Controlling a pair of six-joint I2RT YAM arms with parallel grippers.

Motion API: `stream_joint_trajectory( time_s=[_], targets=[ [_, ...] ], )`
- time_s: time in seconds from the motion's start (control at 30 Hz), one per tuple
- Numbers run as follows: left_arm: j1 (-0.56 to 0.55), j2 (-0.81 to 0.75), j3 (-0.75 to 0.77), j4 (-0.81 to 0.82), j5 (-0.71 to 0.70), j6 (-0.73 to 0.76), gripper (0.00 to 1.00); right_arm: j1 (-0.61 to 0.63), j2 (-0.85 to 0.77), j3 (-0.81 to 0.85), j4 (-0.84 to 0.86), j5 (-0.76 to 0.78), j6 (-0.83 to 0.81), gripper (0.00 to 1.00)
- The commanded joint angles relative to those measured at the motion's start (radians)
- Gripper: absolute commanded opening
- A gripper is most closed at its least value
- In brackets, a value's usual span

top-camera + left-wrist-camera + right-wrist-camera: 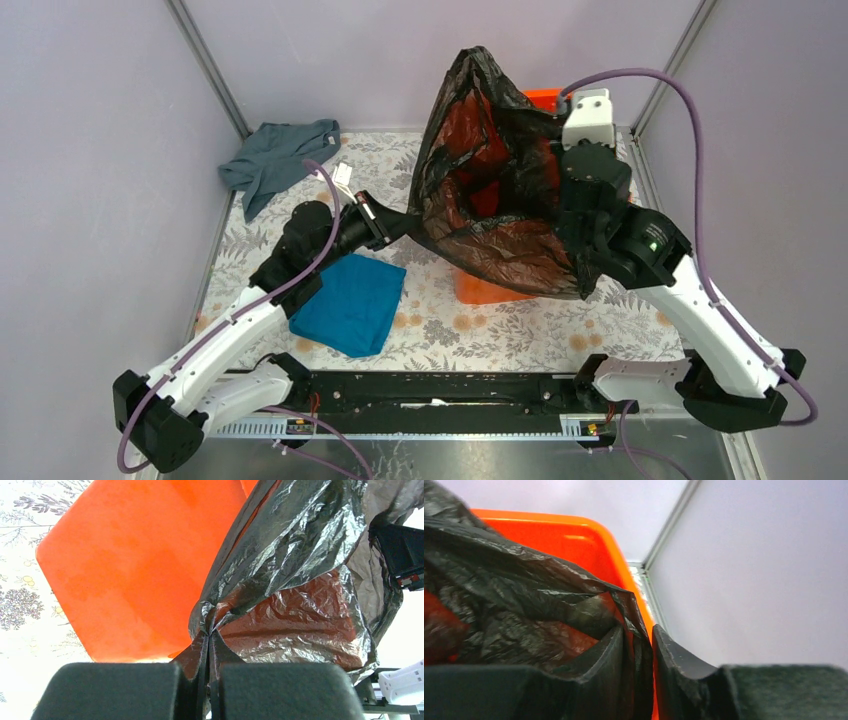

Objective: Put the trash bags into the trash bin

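- Top view: table [520, 330] under a pale floral-print cover. Lilac walls [100, 150] left, back and right, metal frame posts [205, 65] in the back corners. Black rail [440, 390] runs along the near edge between my arm bases.
- Grey garment [275, 160] lies crumpled at back left. Blue cloth [350, 303] is folded flat and roughly square at near left, beside my left arm [240, 320].
- Trash bin [490, 290]: bright orange hard plastic, right of centre. It is mostly hidden; only a near wall patch and a back rim corner show.
- Trash bag [490, 190]: thin black glossy film, heavily crinkled, mouth spread wide between my two arms over the bin, peaked at the top. Orange shows through the film. Can't tell if its bottom sits inside the bin.
- Left gripper [400, 225] is at the bag's left edge.
- Left wrist: my jaws are clenched on a twisted pinch of bag film, pads [120, 690] matte black. The film shines silver-grey and turns reddish where the bin backs it. The bin's smooth wall with its rounded corner is at left, floral cover beyond.
- Right wrist: right gripper [651, 680] is part open around a fold of bag film, with a thin sliver of orange between the fingers. The bin's smooth rolled rim is behind the bag, right next to the corner post and plain wall. The near parts are blurred.
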Motion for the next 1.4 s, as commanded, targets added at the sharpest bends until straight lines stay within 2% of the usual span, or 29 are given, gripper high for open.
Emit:
stream_joint_trajectory(
  time_s=[0.0,0.03,0.1,0.2,0.3,0.4,0.43,0.53,0.67,0.83,1.0,1.03,1.17,1.3,1.33,1.37],
  targets=[
    [0.003,0.017,0.029,0.082,0.021,-0.016,0.0,-0.119,-0.092,-0.09,0.204,-0.02,-0.126,0.37],
    [0.003,0.018,0.029,0.083,0.018,-0.015,0.0,-0.168,-0.108,-0.123,0.278,-0.024,-0.16,0.39],
    [0.004,0.022,0.029,0.083,0.016,-0.015,0.0,-0.275,-0.119,-0.136,0.293,-0.066,-0.159,0.39],
    [0.003,0.032,0.04,0.082,0.028,-0.013,0.0,-0.411,-0.086,-0.085,0.244,-0.143,-0.122,0.41],
    [0.003,0.035,0.049,0.079,0.038,-0.011,0.0,-0.488,-0.007,0.017,0.138,-0.186,-0.063,0.45],
    [0.004,0.037,0.059,0.082,0.053,-0.011,0.0,-0.495,0.074,0.174,-0.111,-0.252,0.094,0.54],
    [0.003,0.036,0.064,0.082,0.061,-0.009,0.0,-0.495,0.088,0.216,-0.195,-0.277,0.153,0.63],
    [0.004,0.03,0.079,0.075,0.077,0.005,0.0,-0.495,0.085,0.213,-0.363,-0.357,0.266,0.82],
    [0.003,0.019,0.099,0.047,0.093,0.041,0.0,-0.496,0.025,0.175,-0.535,-0.402,0.332,0.99],
    [0.003,0.009,0.101,0.06,0.106,0.048,0.0,-0.495,-0.095,0.166,-0.592,-0.484,0.345,1.0],
    [0.003,0.019,0.101,0.081,0.138,0.033,0.0,-0.495,-0.131,0.207,-0.657,-0.56,0.414,1.0],
    [0.004,0.016,0.101,0.08,0.141,0.032,0.0,-0.495,-0.148,0.196,-0.656,-0.563,0.427,0.98],
    [0.003,0.006,0.105,0.07,0.143,0.029,0.0,-0.495,-0.219,0.099,-0.604,-0.516,0.424,0.74],
    [0.004,0.016,0.122,0.07,0.144,0.029,0.0,-0.495,-0.255,0.1,-0.518,-0.523,0.414,0.57],
    [0.004,0.019,0.13,0.068,0.145,0.031,0.0,-0.495,-0.262,0.096,-0.483,-0.539,0.408,0.48],
    [0.003,0.021,0.137,0.066,0.141,0.036,0.0,-0.495,-0.269,0.086,-0.444,-0.547,0.402,0.36]
  ],
)
